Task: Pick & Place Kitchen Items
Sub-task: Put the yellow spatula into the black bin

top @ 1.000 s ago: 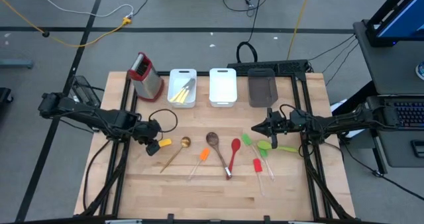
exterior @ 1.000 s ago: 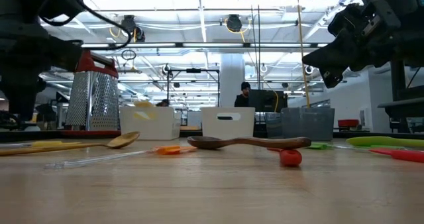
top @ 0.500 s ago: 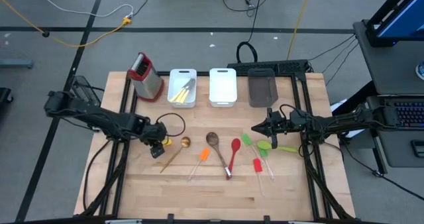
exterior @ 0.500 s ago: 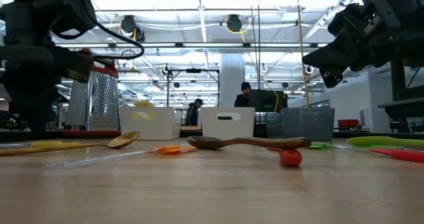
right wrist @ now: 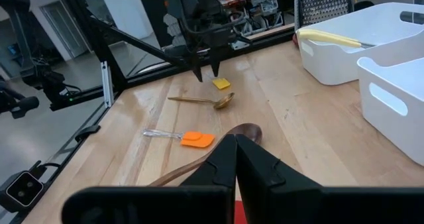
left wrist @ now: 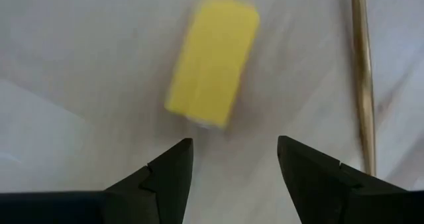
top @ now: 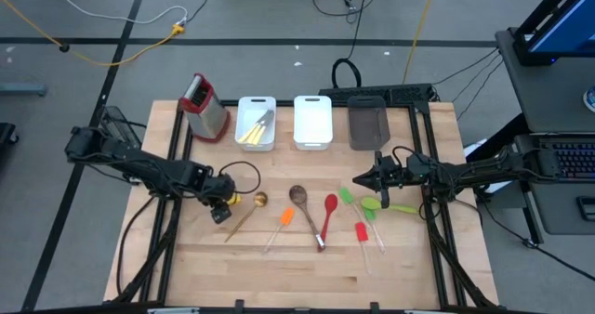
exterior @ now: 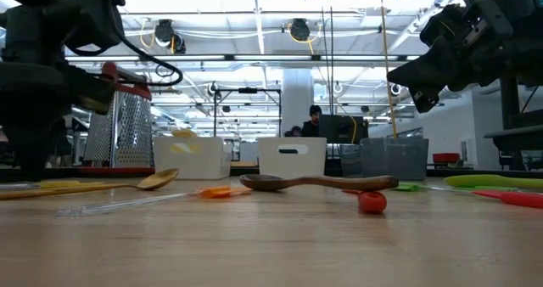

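Utensils mostly lie loose on the table (top: 307,263), so by my reading the job is at an early stage. One white bin (top: 256,123) already holds a couple of pale and yellow pieces; the second white bin (top: 312,121) and the grey bin (top: 367,126) look empty from above.

The left gripper (top: 221,207) is low over the yellow spatula (left wrist: 212,60), its fingers (left wrist: 171,173) spread apart with the yellow blade just ahead of the gap, not yet touched. The gold metal spoon (top: 246,215) lies just beside it.

Waiting to be moved are the orange spatula (top: 281,225), the dark wooden spoon (top: 302,206), the red spoon (top: 328,216), the red spatula (top: 363,237), the green spatula (top: 351,202) and the lime spoon (top: 389,205).

The right gripper (top: 358,181) hangs above the green spatula, fingers pressed together and holding nothing. The grater (top: 206,107) stands by the bins, not part of the work.
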Action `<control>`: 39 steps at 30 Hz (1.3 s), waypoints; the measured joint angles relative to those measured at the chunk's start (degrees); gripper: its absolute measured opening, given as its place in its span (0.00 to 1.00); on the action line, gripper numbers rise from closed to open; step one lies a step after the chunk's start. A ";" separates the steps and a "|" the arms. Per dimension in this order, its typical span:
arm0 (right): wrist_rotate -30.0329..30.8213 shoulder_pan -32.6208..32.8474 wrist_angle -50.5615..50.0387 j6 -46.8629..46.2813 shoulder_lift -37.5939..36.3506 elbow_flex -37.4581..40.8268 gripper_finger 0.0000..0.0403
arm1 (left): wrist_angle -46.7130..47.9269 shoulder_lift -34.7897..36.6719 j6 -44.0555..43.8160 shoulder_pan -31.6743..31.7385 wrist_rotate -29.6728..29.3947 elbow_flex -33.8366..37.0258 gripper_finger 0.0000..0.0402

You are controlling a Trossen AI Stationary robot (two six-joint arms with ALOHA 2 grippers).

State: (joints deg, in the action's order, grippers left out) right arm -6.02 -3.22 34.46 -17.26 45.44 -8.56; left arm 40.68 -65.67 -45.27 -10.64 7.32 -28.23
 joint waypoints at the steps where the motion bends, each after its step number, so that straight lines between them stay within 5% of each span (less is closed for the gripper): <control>1: -0.01 0.00 0.00 0.00 -0.01 0.00 0.00 | 1.15 0.00 -0.37 -0.43 0.92 0.00 0.56; 12: -0.02 0.00 0.00 -0.01 -0.01 -0.02 0.00 | 14.54 0.00 -6.11 -7.07 2.79 0.00 0.56; 39: -0.02 0.00 0.01 -1.47 0.00 -0.02 0.00 | 12.30 0.04 -9.91 -16.56 0.36 2.08 0.56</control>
State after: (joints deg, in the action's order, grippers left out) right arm -6.04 -3.22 34.46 -18.73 45.43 -8.58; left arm 52.98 -65.63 -55.18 -27.20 7.68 -26.15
